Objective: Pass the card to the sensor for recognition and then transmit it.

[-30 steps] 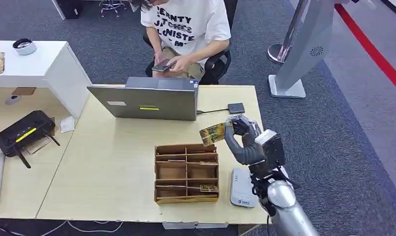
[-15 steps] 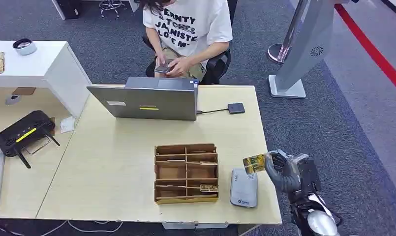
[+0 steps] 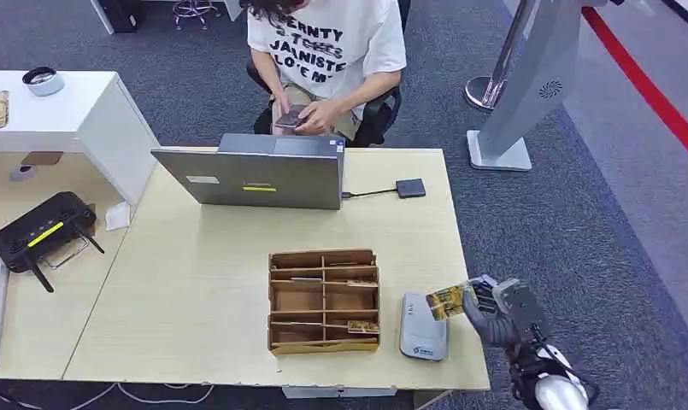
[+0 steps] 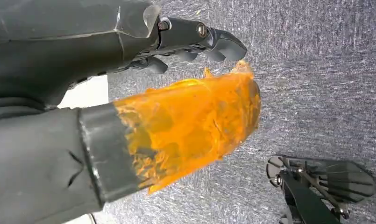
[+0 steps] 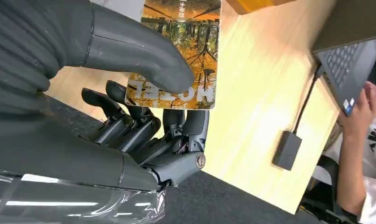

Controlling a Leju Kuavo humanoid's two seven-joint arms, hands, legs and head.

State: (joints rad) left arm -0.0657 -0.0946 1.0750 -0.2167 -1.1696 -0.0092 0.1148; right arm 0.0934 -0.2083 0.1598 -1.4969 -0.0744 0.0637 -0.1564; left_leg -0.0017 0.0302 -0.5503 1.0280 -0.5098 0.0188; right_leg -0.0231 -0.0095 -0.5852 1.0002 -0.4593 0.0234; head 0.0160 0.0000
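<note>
My right hand (image 3: 496,313) pinches a card (image 3: 448,300) with an autumn forest picture, holding it just above the table's near right edge. The card's free end reaches over the right side of the grey card sensor (image 3: 423,328), which lies flat beside the cardboard organizer. In the right wrist view the thumb (image 5: 130,51) presses the card (image 5: 188,60) against the fingers (image 5: 144,126). My left hand (image 4: 106,107) hangs over grey carpet, its thumb wrapped in orange film (image 4: 190,126), its fingers spread with nothing in them.
A cardboard organizer (image 3: 324,299) with several compartments holds a few cards. A laptop (image 3: 255,175) stands at the table's far side with a small dark adapter (image 3: 410,187) on a cable. A seated person (image 3: 323,51) holds a phone. A black router (image 3: 43,229) lies at the left.
My right hand carried the card from above the table behind the organizer down toward the near right corner, and it now holds the card lower, beside the sensor.
</note>
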